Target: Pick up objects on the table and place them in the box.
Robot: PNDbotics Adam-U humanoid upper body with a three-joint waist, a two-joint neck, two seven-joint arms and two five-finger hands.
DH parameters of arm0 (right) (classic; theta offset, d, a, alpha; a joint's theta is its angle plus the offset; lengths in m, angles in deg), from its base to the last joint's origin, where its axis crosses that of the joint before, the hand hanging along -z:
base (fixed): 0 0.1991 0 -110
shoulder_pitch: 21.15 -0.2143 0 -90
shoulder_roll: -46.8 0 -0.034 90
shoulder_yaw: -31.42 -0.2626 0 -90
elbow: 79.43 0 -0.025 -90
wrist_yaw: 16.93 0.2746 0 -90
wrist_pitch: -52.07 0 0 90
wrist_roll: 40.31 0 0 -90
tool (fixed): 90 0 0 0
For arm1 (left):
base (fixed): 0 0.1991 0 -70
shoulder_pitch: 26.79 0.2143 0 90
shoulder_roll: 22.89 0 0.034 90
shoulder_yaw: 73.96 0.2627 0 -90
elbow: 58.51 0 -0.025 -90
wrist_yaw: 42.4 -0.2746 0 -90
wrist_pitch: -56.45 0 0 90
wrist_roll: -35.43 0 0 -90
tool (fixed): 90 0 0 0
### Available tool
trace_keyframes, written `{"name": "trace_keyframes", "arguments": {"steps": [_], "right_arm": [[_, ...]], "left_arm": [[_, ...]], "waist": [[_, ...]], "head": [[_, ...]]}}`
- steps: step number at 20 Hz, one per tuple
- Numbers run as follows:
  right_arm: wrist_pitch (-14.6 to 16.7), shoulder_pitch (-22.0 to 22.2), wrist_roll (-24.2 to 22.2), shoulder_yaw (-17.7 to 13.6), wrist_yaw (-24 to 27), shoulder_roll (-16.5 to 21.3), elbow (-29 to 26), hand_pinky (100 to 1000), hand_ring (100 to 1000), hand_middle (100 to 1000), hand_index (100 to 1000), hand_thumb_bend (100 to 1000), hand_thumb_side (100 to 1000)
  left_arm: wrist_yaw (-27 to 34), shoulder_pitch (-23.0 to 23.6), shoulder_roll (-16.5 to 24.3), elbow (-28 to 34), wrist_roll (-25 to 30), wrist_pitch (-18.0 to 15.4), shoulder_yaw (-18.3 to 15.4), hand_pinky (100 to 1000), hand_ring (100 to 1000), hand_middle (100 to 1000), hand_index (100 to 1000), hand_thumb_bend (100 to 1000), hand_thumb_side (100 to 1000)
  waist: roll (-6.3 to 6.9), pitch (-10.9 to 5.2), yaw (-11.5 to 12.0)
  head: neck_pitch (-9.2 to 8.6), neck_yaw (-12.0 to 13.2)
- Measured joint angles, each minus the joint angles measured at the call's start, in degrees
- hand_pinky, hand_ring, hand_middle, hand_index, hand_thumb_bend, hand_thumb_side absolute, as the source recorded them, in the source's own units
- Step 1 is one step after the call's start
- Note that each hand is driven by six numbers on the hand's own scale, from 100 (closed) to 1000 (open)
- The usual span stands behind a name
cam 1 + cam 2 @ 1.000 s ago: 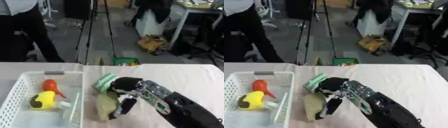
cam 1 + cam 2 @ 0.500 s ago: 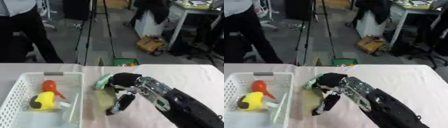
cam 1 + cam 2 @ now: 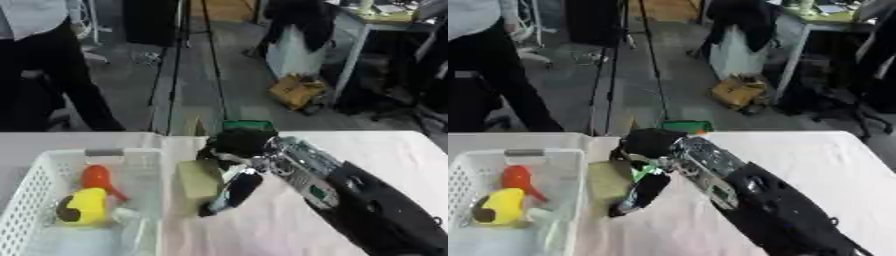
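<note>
One green object (image 3: 644, 172) under right hand (image 3: 651, 150), beside basket (image 3: 35, 185).

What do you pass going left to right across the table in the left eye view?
Yellow toy → orange toy → basket wall → tan block → right hand

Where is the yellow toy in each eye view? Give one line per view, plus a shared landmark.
Left eye view: the yellow toy lies low on the left, inside the white basket.
Right eye view: the same toy sits nearer the left edge, still in the basket.
Shared landmark: the orange-red item just above it, in both views.
</note>
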Motion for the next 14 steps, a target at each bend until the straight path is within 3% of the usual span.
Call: {"name": "trace_keyframes", "arguments": {"steps": [7, 14], "right_arm": [[-1.0, -3.7, -0.4, -0.3, 0.4, -0.4, -0.3, 854, 602, 294, 458, 281, 723], [-1.1, -7.8, 0.1, -1.0, 0.4, -1.0, 3.1, 845, 586, 280, 444, 283, 712]], "left_arm": [[0.3, 0.0, 0.0, 0.0, 0.1, 0.1, 0.3, 958, 933, 1000, 920, 100, 1000], [0.9, -1.1, 0.0, 0.0, 0.6, 0.1, 0.7, 958, 933, 1000, 920, 100, 1000]], "waist": [[-0.54, -0.32, 1.4], [-2.00, -0.34, 3.7]], "head": [[0.67, -0.9], [3.48, -1.2]]}}
